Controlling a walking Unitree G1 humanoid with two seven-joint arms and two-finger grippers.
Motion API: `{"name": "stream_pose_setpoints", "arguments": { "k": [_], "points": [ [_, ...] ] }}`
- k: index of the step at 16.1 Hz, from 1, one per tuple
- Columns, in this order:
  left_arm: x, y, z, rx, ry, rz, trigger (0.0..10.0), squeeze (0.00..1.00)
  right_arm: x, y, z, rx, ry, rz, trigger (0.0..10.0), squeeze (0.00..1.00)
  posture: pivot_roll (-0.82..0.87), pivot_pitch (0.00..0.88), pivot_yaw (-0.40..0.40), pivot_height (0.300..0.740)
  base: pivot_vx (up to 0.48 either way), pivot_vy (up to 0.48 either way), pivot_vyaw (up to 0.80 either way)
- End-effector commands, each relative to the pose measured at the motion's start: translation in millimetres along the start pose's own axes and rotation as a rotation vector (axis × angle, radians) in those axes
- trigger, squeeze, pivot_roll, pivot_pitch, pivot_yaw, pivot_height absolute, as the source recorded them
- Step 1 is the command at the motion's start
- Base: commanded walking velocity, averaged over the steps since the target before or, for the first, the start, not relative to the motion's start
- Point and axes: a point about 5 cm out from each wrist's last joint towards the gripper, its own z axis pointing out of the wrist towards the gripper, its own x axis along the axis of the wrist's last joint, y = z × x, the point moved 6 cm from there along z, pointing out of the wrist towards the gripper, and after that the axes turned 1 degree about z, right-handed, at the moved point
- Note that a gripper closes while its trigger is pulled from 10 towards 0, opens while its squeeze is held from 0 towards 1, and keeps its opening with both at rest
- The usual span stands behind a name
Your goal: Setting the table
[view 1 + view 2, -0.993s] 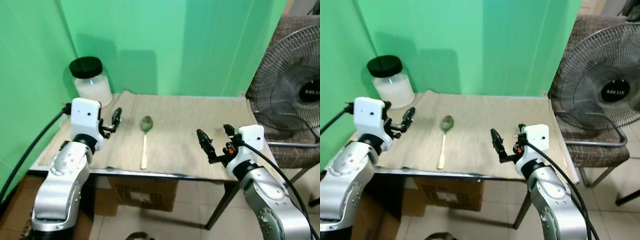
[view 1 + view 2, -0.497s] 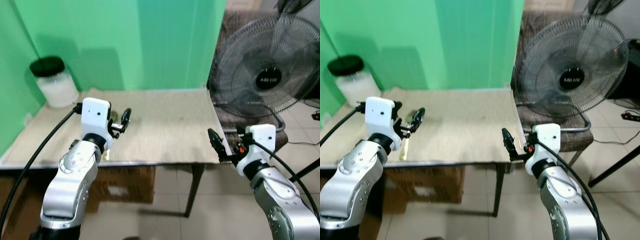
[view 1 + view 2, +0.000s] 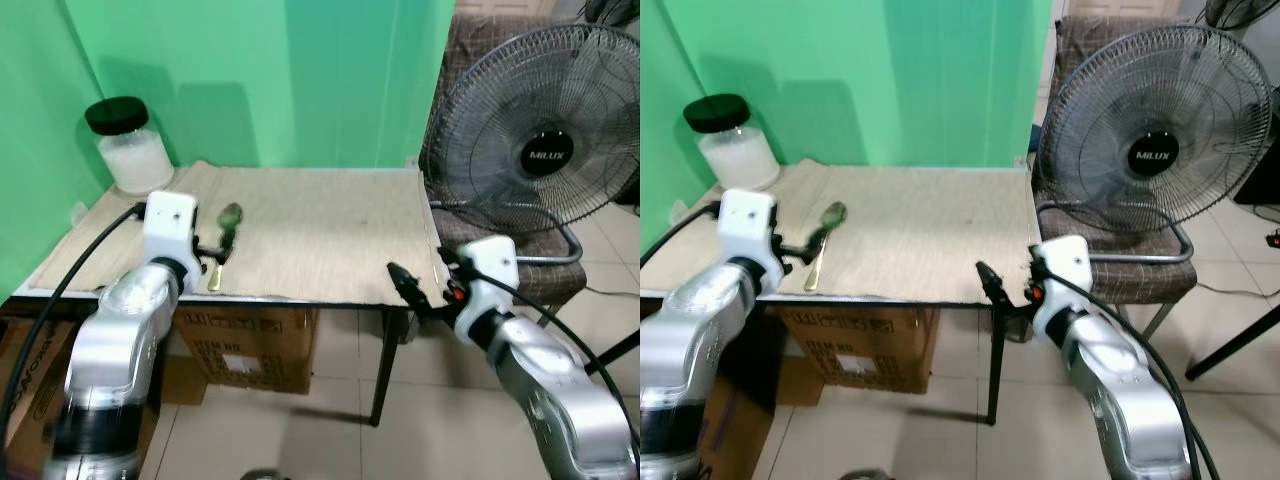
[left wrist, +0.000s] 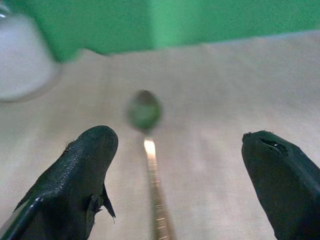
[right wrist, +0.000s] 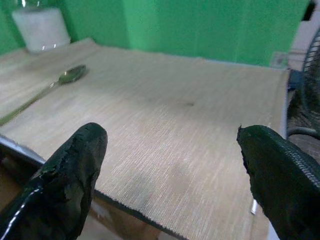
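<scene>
Left eye view, right gripper [image 3: 403,285]: I see it low at the table's near right corner, beside the mat's front edge, fingers spread wide in its wrist view, holding nothing.
Right arm pose: forearm reaches in from my lower right, fingers aimed across the mat toward the green wall.
Left gripper [image 3: 222,256]: it hovers at the near left of the table, just over the spoon's handle; jaws parted, one on each side of the handle, not closed on it.
Spoon [image 3: 223,243]: it lies flat on the mat's left part, long axis running near to far, bowl at the far end, pale gold handle toward me.
Mat [image 3: 330,230]: beige woven cloth covers the tabletop; its middle and right stretch are bare.
Table edge [image 3: 300,299]: dark front rim with a cardboard box [image 3: 245,345] beneath.
Jar [image 3: 128,146]: black-lidded, white inside, far left corner, well apart from the spoon.
Fan [image 3: 545,160]: stands just beyond the table's right edge, crowding that side.
</scene>
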Motion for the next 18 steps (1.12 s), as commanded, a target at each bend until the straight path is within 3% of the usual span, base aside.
{"name": "stream_pose_setpoints", "arguments": {
  "k": [1,2,4,5,6,9,11,13,14,15,16,17,18],
  "points": [
    [-2,-2.2,1.9,-0.019,-0.017,-0.011,10.0,1.0,-3,-4.0,2.6,0.024,-0.019,0.001,10.0,0.0,0.1,0.0,0.046,0.74,0.0,0.0,0.0],
    [-4,-6.9,14.9,-0.049,-0.055,0.018,10.0,1.0,-2,-6.7,8.9,0.066,-0.04,-0.021,10.0,1.0,0.09,0.0,0.047,0.74,0.0,0.0,0.0],
    [-9,-12.6,28.1,-0.081,-0.109,0.029,10.0,1.0,1,-11.1,14.0,0.112,-0.052,-0.042,10.0,1.0,0.09,0.0,0.048,0.74,0.0,0.0,0.0],
    [-12,-19.9,36.8,-0.066,-0.136,0.051,10.0,0.88,4,-13.8,16.3,0.136,-0.055,-0.056,10.0,1.0,0.07,0.0,0.049,0.74,0.0,0.0,0.0],
    [-13,-22.9,40.7,-0.061,-0.15,0.062,10.0,0.0,6,-14.6,17.1,0.145,-0.055,-0.06,10.0,1.0,0.07,0.0,0.048,0.74,0.0,0.0,0.0],
    [-7,-25.2,57.1,-0.068,-0.157,0.041,10.0,0.0,10,-15.4,19.8,0.168,-0.061,-0.075,10.0,1.0,0.06,0.0,0.034,0.74,0.0,0.0,0.0],
    [-2,-15.5,68.8,-0.106,-0.165,-0.028,10.0,0.0,8,-27.2,15.9,0.232,-0.09,-0.092,10.0,1.0,0.03,0.0,0.038,0.74,0.0,0.0,0.0],
    [-3,-14.5,70.5,-0.108,-0.176,-0.062,10.0,0.0,7,-34.1,11.5,0.274,-0.099,-0.092,10.0,0.46,0.03,0.0,0.042,0.74,0.0,0.0,0.0],
    [-3,-14.0,71.2,-0.11,-0.177,-0.064,4.4,0.0,7,-35.7,10.2,0.285,-0.1,-0.095,10.0,0.0,0.02,0.0,0.043,0.74,0.0,0.0,0.0],
    [-5,-13.3,73.0,-0.113,-0.184,-0.067,2.8,0.0,7,-37.2,7.8,0.297,-0.103,-0.098,10.0,0.0,0.02,0.0,0.045,0.74,0.0,0.0,0.0],
    [-5,-14.2,74.3,-0.107,-0.19,-0.057,2.6,0.0,8,-37.1,6.0,0.3,-0.106,-0.101,10.0,0.0,0.01,0.0,0.047,0.74,0.0,0.0,0.0],
    [-8,-17.5,74.8,-0.088,-0.201,-0.048,1.7,0.0,8,-37.8,3.7,0.307,-0.113,-0.105,10.0,0.0,0.01,0.0,0.049,0.74,0.0,0.0,0.0],
    [-10,-19.1,74.4,-0.08,-0.209,-0.051,1.7,0.0,8,-38.4,2.8,0.309,-0.115,-0.105,10.0,0.0,0.0,0.0,0.05,0.74,0.0,0.0,0.0]
  ]
}}
